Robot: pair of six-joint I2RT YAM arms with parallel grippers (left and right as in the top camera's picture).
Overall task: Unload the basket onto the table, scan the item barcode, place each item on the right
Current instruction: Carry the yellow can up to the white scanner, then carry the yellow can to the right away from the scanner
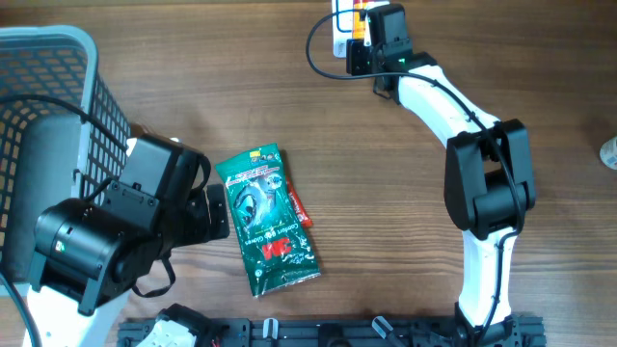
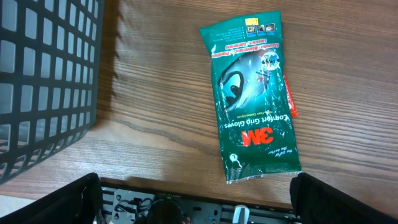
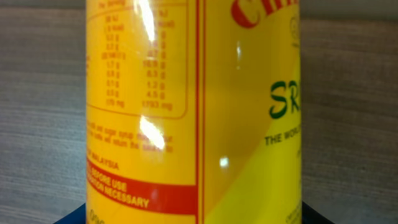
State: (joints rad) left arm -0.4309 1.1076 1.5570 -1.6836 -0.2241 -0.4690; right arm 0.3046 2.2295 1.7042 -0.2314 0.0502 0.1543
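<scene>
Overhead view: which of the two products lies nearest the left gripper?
The green 3M gloves packet, flat on the table beside the left gripper; the yellow container sits far off at the top edge.

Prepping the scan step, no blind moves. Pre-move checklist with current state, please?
1. Left claw open: ok.
2. Flat green plastic glove packet lying flat on the wooden table, apart from the grey mesh basket: ok.
3. Barcode showing on the packet's upper face: not ok, only the printed front shows.
4. Right claw gripping the glossy yellow labelled container: ok.
5. Barcode on the container's visible side: not ok, only a nutrition table and text show.
</scene>
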